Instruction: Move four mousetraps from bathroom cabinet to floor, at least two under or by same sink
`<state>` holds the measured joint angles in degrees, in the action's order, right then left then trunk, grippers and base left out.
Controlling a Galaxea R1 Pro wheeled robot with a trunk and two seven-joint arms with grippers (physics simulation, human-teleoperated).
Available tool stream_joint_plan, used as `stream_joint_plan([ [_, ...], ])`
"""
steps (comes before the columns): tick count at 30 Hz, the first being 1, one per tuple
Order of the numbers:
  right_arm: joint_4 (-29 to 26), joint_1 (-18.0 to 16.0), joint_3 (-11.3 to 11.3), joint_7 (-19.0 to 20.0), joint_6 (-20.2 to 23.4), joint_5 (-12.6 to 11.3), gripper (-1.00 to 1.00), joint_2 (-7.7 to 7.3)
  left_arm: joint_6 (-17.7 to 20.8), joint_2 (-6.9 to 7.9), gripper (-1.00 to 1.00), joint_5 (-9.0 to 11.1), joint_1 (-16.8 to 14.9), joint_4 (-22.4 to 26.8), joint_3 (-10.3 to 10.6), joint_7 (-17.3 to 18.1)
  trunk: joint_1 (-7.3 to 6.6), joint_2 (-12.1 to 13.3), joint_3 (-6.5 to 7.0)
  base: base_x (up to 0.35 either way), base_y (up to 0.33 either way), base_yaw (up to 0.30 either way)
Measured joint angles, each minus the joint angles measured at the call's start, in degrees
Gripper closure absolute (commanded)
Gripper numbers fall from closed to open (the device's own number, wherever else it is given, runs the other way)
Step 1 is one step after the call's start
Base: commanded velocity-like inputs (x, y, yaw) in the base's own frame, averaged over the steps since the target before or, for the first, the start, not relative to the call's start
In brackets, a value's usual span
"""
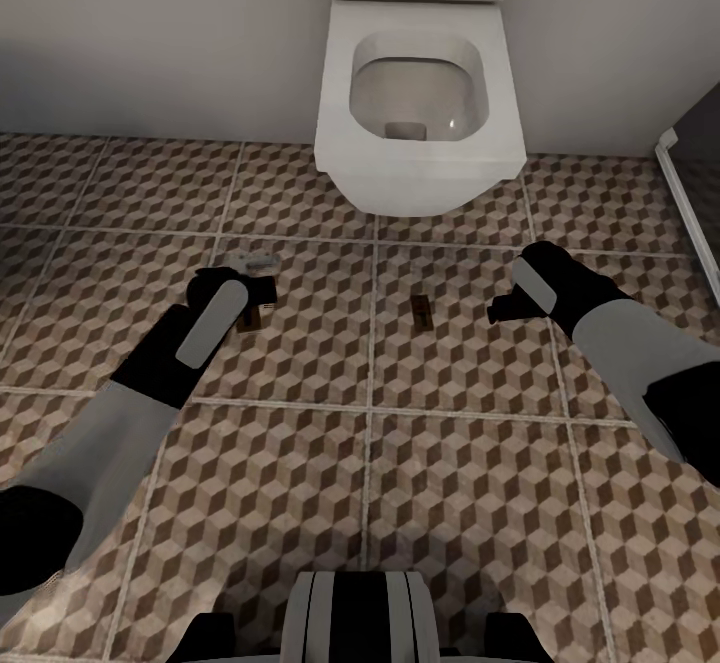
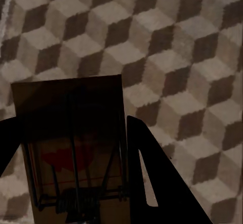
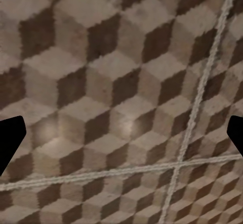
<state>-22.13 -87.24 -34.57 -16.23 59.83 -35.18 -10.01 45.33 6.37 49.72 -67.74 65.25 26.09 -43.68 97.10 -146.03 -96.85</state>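
Observation:
One mousetrap [image 1: 421, 312], a small dark brown board, lies flat on the bathroom floor [image 1: 300, 463] in front of the toilet. Another mousetrap [image 1: 251, 320] sits under my left gripper [image 1: 245, 293], low over the tiles. In the left wrist view this mousetrap [image 2: 76, 153], with wire parts and a red mark, lies between the two dark fingers [image 2: 157, 183], which touch its long edges. My right gripper [image 1: 497, 309] hovers just right of the first trap. Its fingertips [image 3: 10, 138] stand far apart over bare tiles, so the right gripper [image 3: 121, 135] is open and empty. Cabinet and sink are out of view.
A white toilet [image 1: 420, 153] stands against the grey wall straight ahead. A small pale grey shape shows just beyond the left gripper. A dark panel with a white edge [image 1: 688, 198] runs along the right. My base [image 1: 355, 618] shows at the bottom.

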Motion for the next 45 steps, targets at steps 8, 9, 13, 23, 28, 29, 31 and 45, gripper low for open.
stream_joint_plan([
  [8,-0.03,0.0,-0.01,0.0,0.0,0.06,-1.0,0.17,-5.17,-2.57,1.0,-7.24,-4.76,-11.8,0.46,8.5,0.0,0.0,0.0,0.0,0.0,0.0],
  [9,-0.04,0.0,-0.03,0.0,0.0,0.07,-1.0,0.18,-5.89,-2.99,1.0,-8.34,-5.29,-13.44,0.45,9.67,0.0,0.0,0.0,0.0,0.0,0.0],
  [13,-0.08,0.0,-0.03,0.0,0.0,0.09,-1.0,0.15,-8.83,-4.69,1.0,-11.38,-7.28,-19.29,0.41,13.3,0.0,0.0,0.0,0.0,0.0,0.0],
  [23,-0.05,-0.04,-0.07,-0.01,-0.01,0.12,-1.0,-0.1,-13.66,-7.09,1.0,-13.46,-10.72,-27.96,0.5,19.13,0.0,0.0,0.0,0.0,0.0,0.0],
  [28,0.05,-0.05,-0.05,-0.01,-0.01,0.06,-1.0,-0.55,-15.12,-7.45,1.0,-13.65,-11.18,-29.08,0.44,20.08,0.0,0.0,0.0,0.0,0.0,0.0],
  [29,0.06,-0.04,-0.04,0.0,-0.01,0.06,-1.0,-0.64,-15.3,-7.49,1.0,-13.67,-11.23,-29.19,0.42,20.17,0.0,0.0,0.0,0.0,0.0,0.0],
  [31,0.06,-0.03,-0.03,0.0,-0.01,0.03,-1.0,-0.78,-15.51,-7.54,1.0,-13.68,-11.27,-29.29,0.4,20.25,0.0,0.0,0.0,0.0,0.0,0.0],
  [45,0.09,-0.07,0.01,0.04,-0.01,-0.05,-1.0,-3.29,-19.31,-9.57,1.0,-13.79,-11.4,-31.64,0.41,20.64,0.0,0.0,0.0,0.0,0.0,0.0],
])
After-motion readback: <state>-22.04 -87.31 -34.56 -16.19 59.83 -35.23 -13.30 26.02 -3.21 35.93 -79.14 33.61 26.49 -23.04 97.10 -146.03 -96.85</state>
